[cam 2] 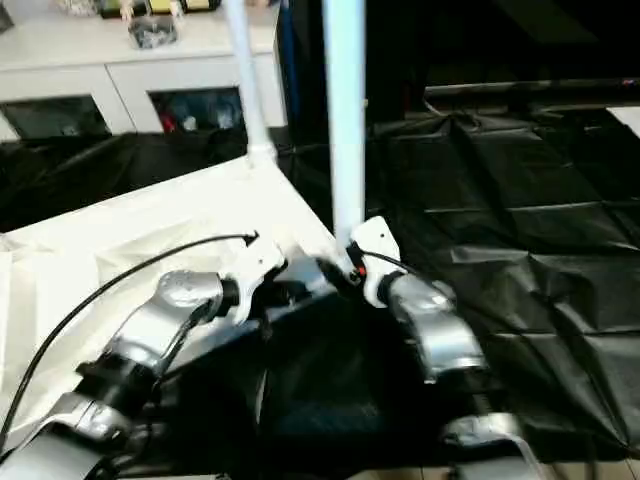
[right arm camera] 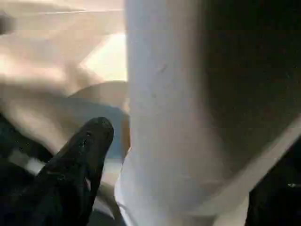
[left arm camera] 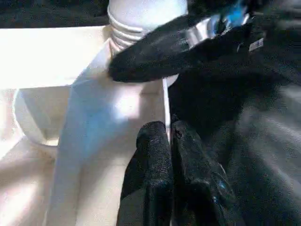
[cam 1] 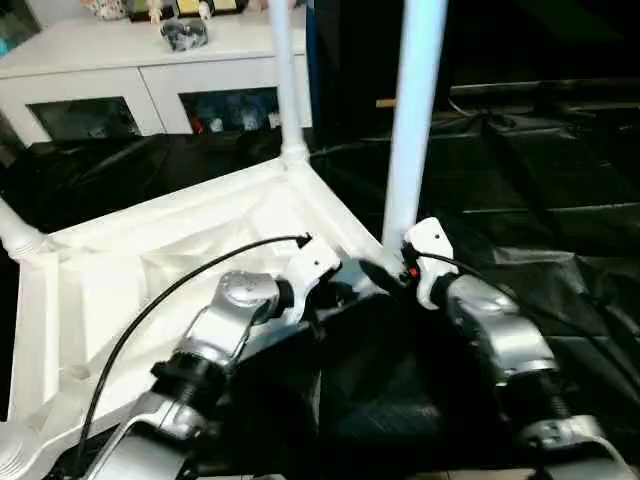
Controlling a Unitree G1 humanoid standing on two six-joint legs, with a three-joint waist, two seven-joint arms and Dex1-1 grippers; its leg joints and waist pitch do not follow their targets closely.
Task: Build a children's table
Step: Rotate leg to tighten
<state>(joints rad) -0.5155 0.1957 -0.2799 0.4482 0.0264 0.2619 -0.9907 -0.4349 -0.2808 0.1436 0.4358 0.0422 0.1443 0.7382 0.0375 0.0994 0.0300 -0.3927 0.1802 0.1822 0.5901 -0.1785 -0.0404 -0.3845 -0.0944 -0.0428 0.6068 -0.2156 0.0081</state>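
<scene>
At the tabletop [cam 1: 150,270] corner, the closed left gripper [left arm camera: 168,141] pins its rim; the right gripper [cam 1: 392,270] straddles the light, stiff, slippery leg [cam 1: 415,120], best held low; whether it clamps is unclear.

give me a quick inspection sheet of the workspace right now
surface: black sheeting, creased, under everything
job's things: white tabletop lies underside up; near leg and far leg stand in corner sockets, a third leg at the picture's left edge
clutter: nothing seen on the sheeting
grippers: left gripper shut on the tabletop's rim; right gripper at the near leg's base, one finger beside it, grip unclear
cables: black cable arcs over the left forearm
surroundings: white cabinet with glass doors behind, small items on top
</scene>
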